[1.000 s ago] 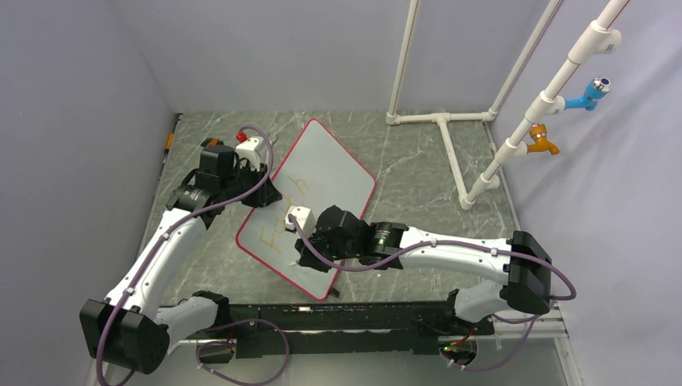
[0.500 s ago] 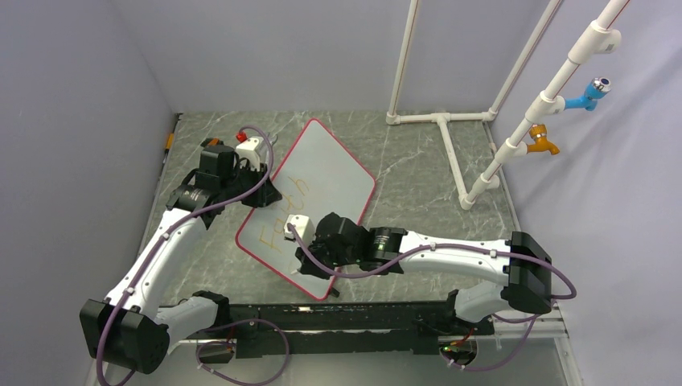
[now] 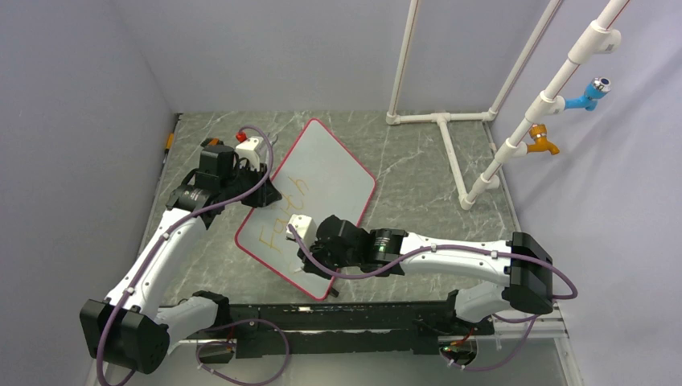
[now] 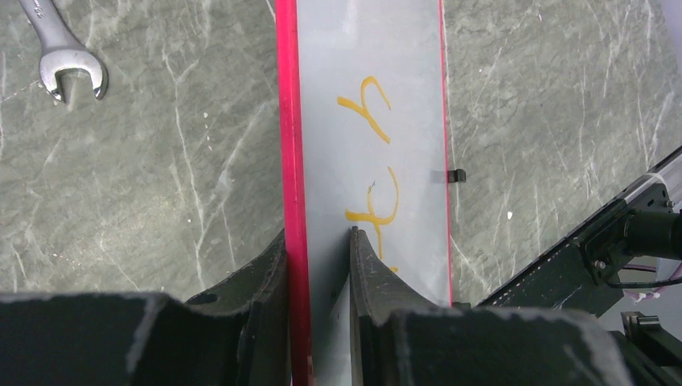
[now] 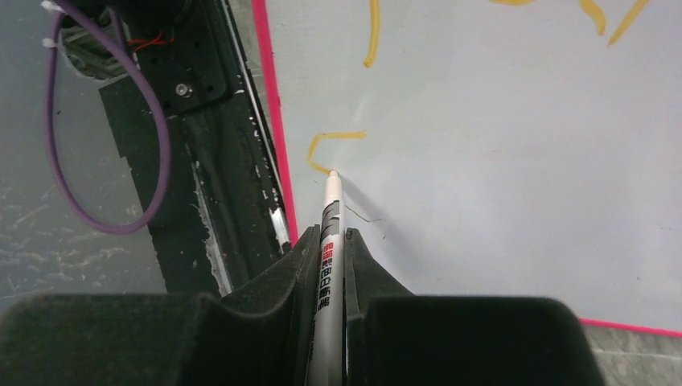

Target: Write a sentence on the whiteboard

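Observation:
The whiteboard [image 3: 330, 161], white with a red rim, lies at a slant on the table. My left gripper [image 3: 261, 193] is shut on its left edge; in the left wrist view the fingers [image 4: 318, 235] pinch the red rim [image 4: 289, 121]. My right gripper [image 5: 331, 233] is shut on a white marker [image 5: 330, 211], and hangs over the board's near corner [image 3: 304, 261]. The marker's tip touches the board beside a fresh yellow stroke [image 5: 331, 141]. Yellow letters of the sentence [image 3: 286, 211] run up the board, and some also appear in the left wrist view [image 4: 371, 161].
A steel wrench [image 4: 68, 60] lies on the marbled table left of the board. A white pipe frame [image 3: 444, 129] stands at the back right, with blue [image 3: 591, 92] and orange [image 3: 540, 141] taps on a slanted pipe. The black base rail [image 3: 362, 315] runs along the near edge.
My right gripper has slid a little toward the near edge with the marker on the board. The left gripper and the whiteboard have stayed put.

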